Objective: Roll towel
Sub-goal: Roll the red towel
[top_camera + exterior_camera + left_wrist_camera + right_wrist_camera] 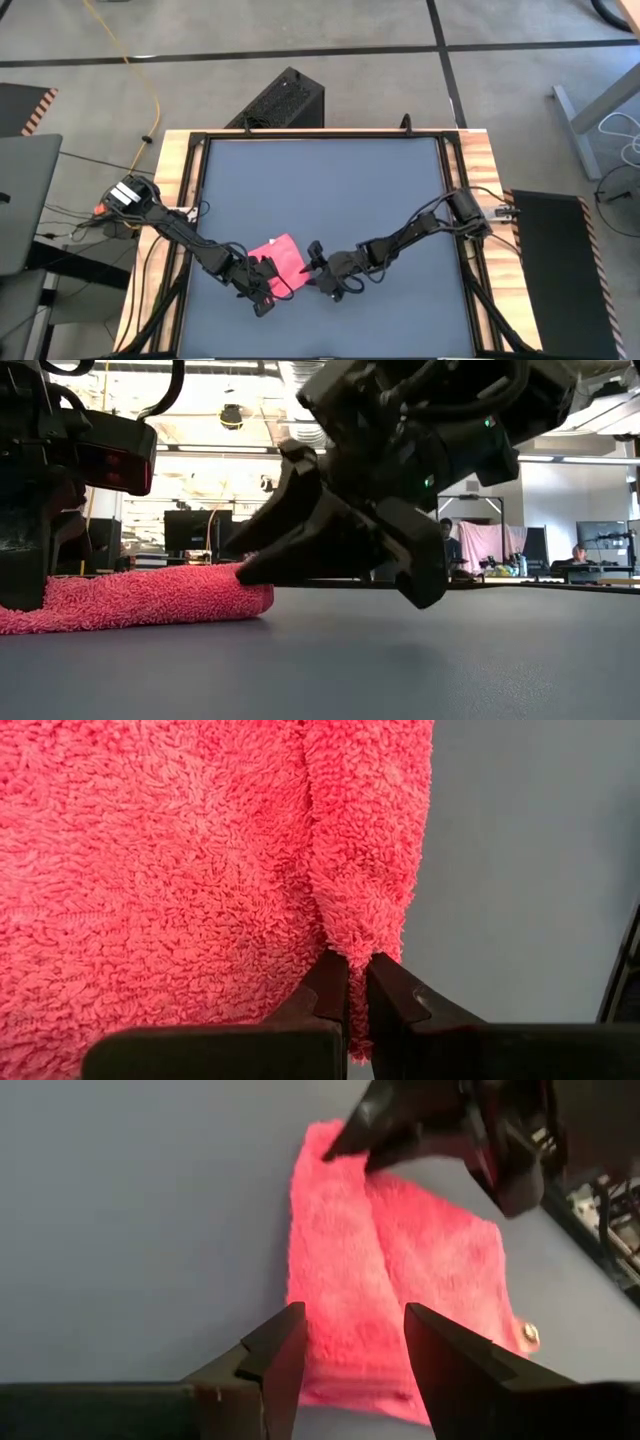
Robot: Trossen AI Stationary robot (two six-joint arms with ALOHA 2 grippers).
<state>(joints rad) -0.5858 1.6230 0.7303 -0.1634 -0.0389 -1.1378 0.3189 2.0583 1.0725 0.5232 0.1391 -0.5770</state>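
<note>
Low view, nearest the lens: right gripper down at table level, fingertips at the free end of the towel. Its own wrist view shows the fingers spread, nothing between them, the towel's edge lying just ahead of the gap. Judged as lined up to take that edge, not yet on it.

The towel lies on the grey table, toward its near edge and left of centre, between the two grippers. Pink-red terry, folded, with one seam or fold line running along it; it sits low and thick, not a tight roll. Rolling looks barely begun, if at all.

Left gripper at the towel's opposite end. Fingers pressed together on a narrow fold of cloth at the towel's edge; the pile bulges out past the tips. Likely purpose: anchor or lift this end so the cloth keeps from sliding while the other end is worked.

Both arms reach in from the table's outer sides and converge on the towel, so each takes one end.

Beyond the towel, past the far edge of the table: a dark vented box on the floor.
</note>
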